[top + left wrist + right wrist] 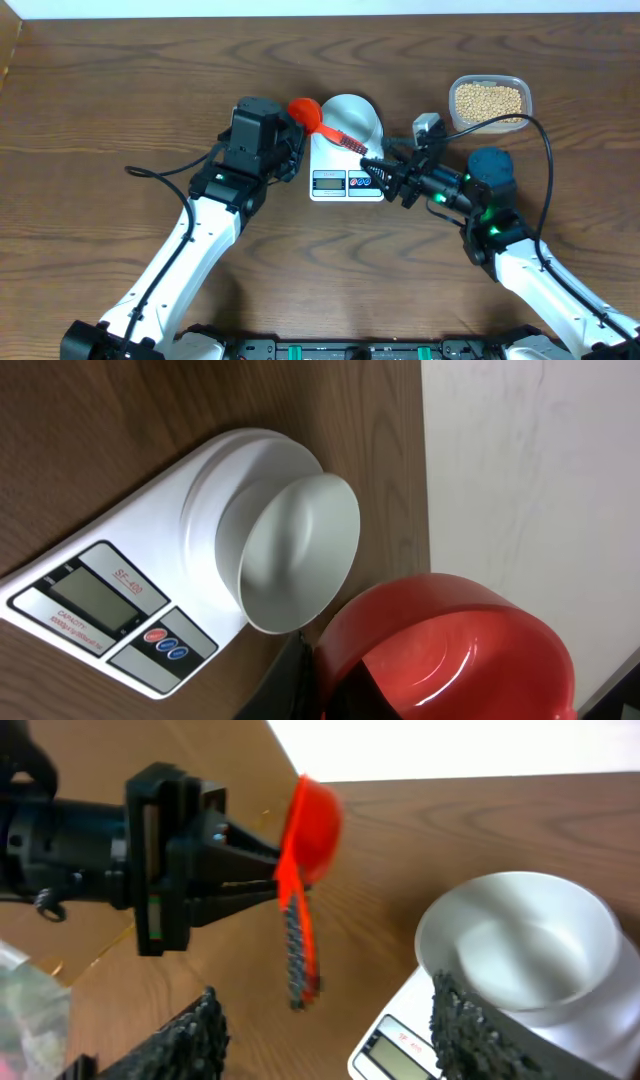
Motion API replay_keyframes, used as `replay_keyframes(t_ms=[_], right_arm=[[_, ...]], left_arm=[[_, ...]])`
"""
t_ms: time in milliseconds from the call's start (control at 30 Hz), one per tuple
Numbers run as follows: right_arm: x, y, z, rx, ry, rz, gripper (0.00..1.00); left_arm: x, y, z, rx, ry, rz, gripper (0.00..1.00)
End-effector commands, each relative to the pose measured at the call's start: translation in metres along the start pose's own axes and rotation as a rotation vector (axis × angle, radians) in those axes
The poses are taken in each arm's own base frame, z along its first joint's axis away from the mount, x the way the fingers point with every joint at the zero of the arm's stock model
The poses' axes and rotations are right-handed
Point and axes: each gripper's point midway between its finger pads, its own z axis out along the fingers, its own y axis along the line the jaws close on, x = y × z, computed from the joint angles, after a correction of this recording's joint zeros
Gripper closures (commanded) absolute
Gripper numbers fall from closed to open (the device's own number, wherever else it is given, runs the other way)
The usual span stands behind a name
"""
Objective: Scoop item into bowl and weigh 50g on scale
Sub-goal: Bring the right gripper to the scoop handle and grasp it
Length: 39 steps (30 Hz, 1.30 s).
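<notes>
The beans (488,99) lie in a clear plastic tub (524,100) at the back right. The pale bowl (352,117) stands on the white scale (345,183) and looks empty; it also shows in the left wrist view (295,555) and the right wrist view (520,945). My left gripper (293,125) is shut on a red scoop (304,109), held just left of the bowl, its handle slanting over the scale. The scoop (450,650) looks empty. My right gripper (384,178) is open and empty beside the scale's front right corner, its fingers (325,1040) apart at the tip of the scoop handle (298,945).
The scale's display and buttons (110,610) face the table's front. Black cables trail from both arms across the wood table (100,100). A wall or white board (530,470) rises behind the table's far edge.
</notes>
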Motion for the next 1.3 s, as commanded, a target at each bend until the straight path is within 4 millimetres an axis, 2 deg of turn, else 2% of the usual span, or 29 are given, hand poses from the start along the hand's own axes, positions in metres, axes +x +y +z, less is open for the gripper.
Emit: replay_keyframes(t_ms=[0,133,500,833,1267], right_arm=[[-0.007,0.008,0.005,-0.013,-0.013,-0.029,0.39],[-0.008,0.009,0.005,-0.017,-0.019,-0.034,0.43],[-0.012,0.01,0.005,-0.024,-0.031,0.053,0.63],[-0.018,0.015,0.004,-0.044,-0.053,0.1,0.79],[-0.023,0.017,0.004,-0.06,-0.068,0.165,0.87]], left_arm=[[0.003,0.002,0.0,-0.001,-0.009,0.002,0.93],[0.011,0.002,0.0,-0.001,0.005,0.013,0.93],[0.034,-0.005,0.001,0.029,0.049,0.052,0.93],[0.037,-0.009,0.001,0.043,0.054,0.056,0.93],[0.04,-0.012,0.001,0.057,0.06,0.062,0.93]])
